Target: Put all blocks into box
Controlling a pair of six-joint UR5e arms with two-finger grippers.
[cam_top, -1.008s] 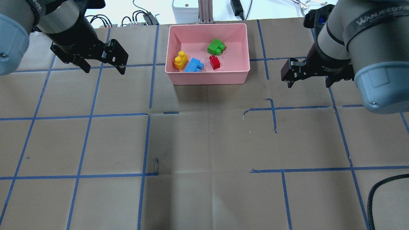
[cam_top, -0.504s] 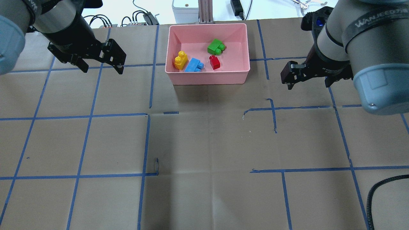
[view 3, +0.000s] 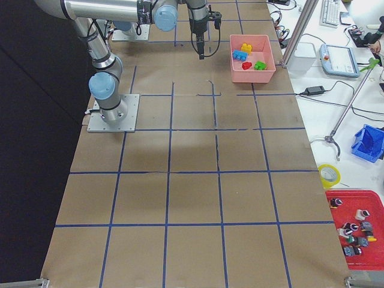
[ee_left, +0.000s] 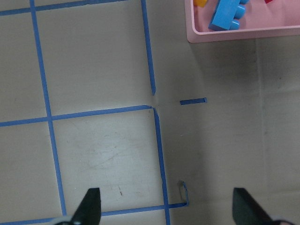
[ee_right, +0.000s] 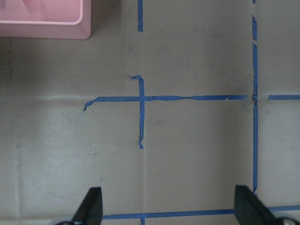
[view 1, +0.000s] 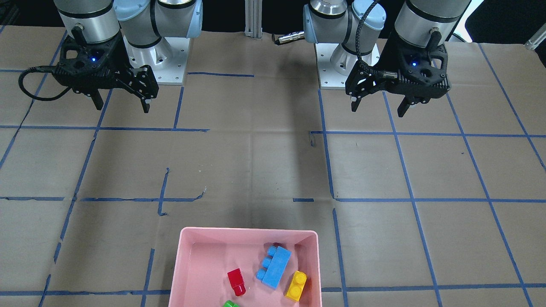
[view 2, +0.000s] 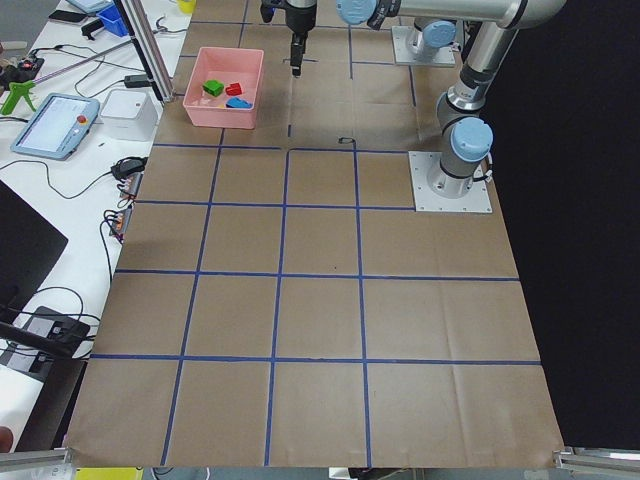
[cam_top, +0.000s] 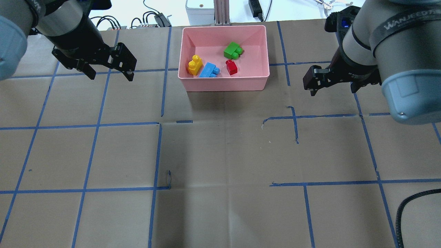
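Altogether four blocks (cam_top: pixel 209 70), one box (cam_top: pixel 227 84)

The box (cam_top: pixel 225 84) top centre of the overhead frame, four bricks (cam_top: pixel 209 70) inside, three rowed across its lower half, fourth above the rightmost, left gripper (cam_top: pixel 111 78) upper left, right gripper (cam_top: pixel 333 92) upper right.

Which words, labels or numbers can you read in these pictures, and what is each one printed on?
"WANJEEDT", running on out of view: black strap round the right arm, overhead view.
Strap on the left arm: letters cut off, unreadable.
Handheld screen in the exterior left view: too small to read.
Blocks and box: no text.
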